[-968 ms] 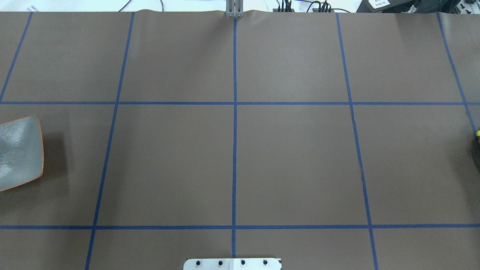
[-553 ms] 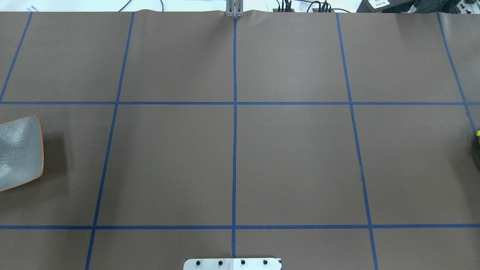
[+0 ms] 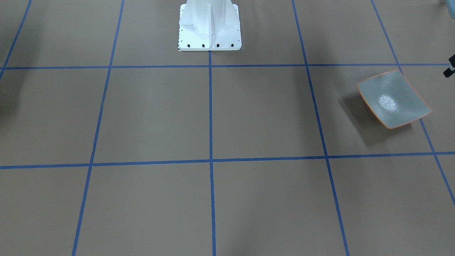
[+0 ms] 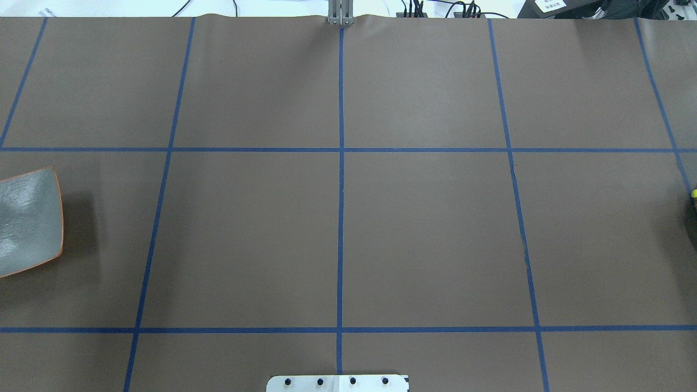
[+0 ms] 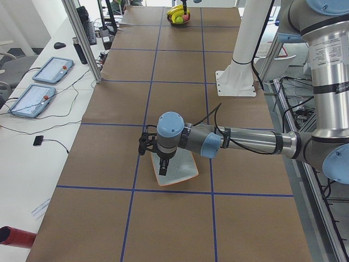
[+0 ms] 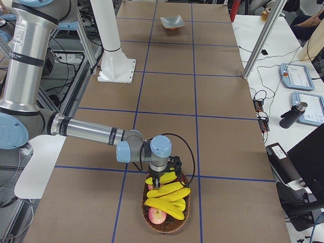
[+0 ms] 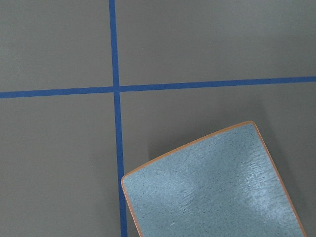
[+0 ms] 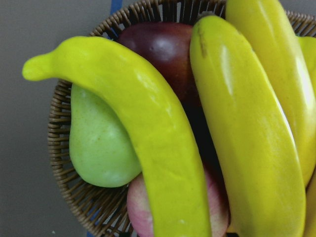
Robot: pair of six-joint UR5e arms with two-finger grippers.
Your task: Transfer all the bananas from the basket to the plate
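Across the taped brown table [image 4: 425,228], read from the robot's left to its right, nothing has shifted in the past second. The grey-green plate [image 4: 27,218] lies bare at the left end as before, and a yellow banana tip [image 4: 694,194] shows at the right edge in the same spot, so the transfer appears not to have begun. Over the plate, the left arm [image 5: 245,141] stretches low and nearly level, and the left gripper [image 5: 162,167] points down above the dish's near edge; the side view does not show whether its fingers are spread or pressed together. Well apart, at the table's right end, the bananas [image 6: 167,193] lie heaped in the wicker basket [image 6: 188,205] on a green pear [image 8: 98,143] and a dark red apple [image 8: 168,54]. The right arm [image 6: 91,130] reaches out low with its wrist turned down. The right gripper [image 6: 159,178] is poised just over the topmost banana, its finger state equally unreadable and contact uncertain, which suggests a first pick is close.
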